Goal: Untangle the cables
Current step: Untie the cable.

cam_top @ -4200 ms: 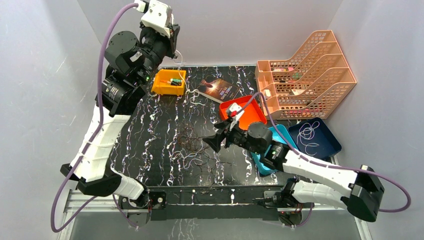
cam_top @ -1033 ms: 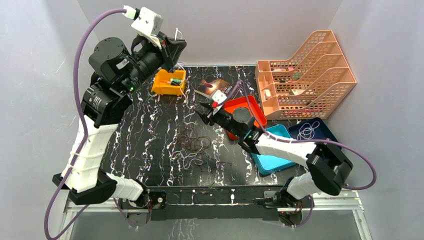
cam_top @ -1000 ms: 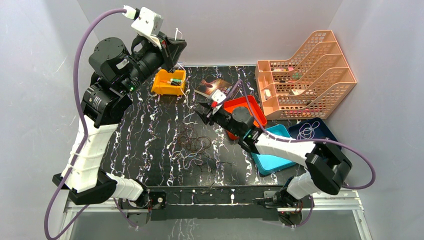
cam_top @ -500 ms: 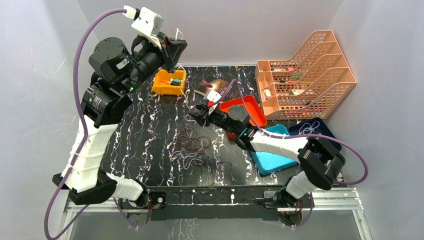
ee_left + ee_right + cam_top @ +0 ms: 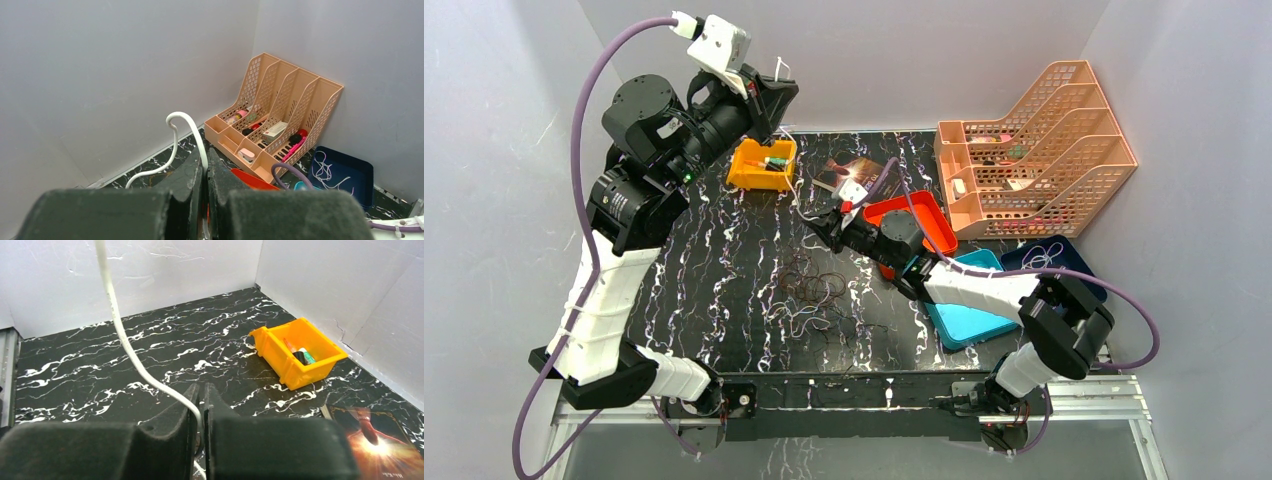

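Note:
A whitish cable (image 5: 781,66) is stretched between my two grippers. My left gripper (image 5: 773,98) is raised high at the back left, shut on the white cable (image 5: 186,121), whose end loops above the fingertips. My right gripper (image 5: 820,224) is well above the table's middle and shut on the same cable (image 5: 121,338), which rises up and to the left from its jaws. The dark cables (image 5: 814,290) lie in a loose tangle on the black marbled table (image 5: 714,260), in front of the right gripper. Neither gripper touches them.
A yellow bin (image 5: 764,163) and a book (image 5: 856,175) sit at the back. A red tray (image 5: 919,220), a teal tray (image 5: 969,312) and a dark blue tray (image 5: 1064,275) holding a white cord stand on the right. A peach file rack (image 5: 1034,150) is at the back right.
My right gripper moved left to the white cable and has closed on it. The left arm has moved a little and turned, keeping its grip.

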You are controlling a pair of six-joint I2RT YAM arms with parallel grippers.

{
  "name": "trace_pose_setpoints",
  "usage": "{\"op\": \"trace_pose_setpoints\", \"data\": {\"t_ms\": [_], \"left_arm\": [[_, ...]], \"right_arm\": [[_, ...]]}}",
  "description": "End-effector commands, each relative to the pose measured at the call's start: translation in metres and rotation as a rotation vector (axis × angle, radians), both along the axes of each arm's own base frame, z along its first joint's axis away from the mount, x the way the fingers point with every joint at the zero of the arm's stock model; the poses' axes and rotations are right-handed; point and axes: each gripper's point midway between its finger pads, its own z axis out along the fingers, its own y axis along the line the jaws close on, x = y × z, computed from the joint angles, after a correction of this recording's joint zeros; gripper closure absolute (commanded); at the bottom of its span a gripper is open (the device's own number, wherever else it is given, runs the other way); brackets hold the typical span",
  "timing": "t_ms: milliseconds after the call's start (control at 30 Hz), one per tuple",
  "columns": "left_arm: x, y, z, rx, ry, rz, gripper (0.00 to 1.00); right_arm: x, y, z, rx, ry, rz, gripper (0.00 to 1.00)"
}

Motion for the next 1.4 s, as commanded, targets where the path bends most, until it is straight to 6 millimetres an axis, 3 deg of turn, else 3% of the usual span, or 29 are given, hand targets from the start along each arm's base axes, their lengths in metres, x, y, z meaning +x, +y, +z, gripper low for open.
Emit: {"op": "trace_pose_setpoints", "data": {"t_ms": [0,67,167,367,600,800,933,1133,1367], "left_arm": [[-0.010,0.011,0.013,-0.026,-0.033,0.007,1.00],[-0.010,0.011,0.010,-0.022,-0.029,0.014,1.00],[-0.008,0.013,-0.001,-0.011,-0.006,0.029,1.00],[-0.007,0.014,-0.055,0.039,0.106,0.039,1.00],[-0.036,-0.005,-0.125,0.088,0.241,-0.135,1.00],[-0.069,-0.017,-0.157,0.071,0.255,-0.300,1.00],[-0.078,-0.025,-0.168,0.058,0.249,-0.378,1.00],[-0.078,-0.037,-0.190,0.069,0.258,-0.436,1.00],[-0.064,-0.042,-0.206,0.057,0.227,-0.412,0.88]], "right_arm": [[0.010,-0.006,0.040,0.090,-0.054,-0.060,0.93],[0.011,-0.013,0.037,0.088,-0.037,-0.091,1.00],[0.013,-0.024,0.032,0.064,0.013,-0.136,1.00],[0.011,-0.056,0.034,0.043,0.162,-0.257,1.00],[-0.005,-0.089,0.054,0.062,0.292,-0.325,1.00],[-0.012,-0.113,0.083,0.100,0.297,-0.378,1.00],[-0.014,-0.117,0.109,0.149,0.279,-0.373,1.00],[-0.017,-0.121,0.141,0.248,0.305,-0.375,1.00],[-0.025,-0.106,0.158,0.350,0.430,-0.290,1.00]]}}
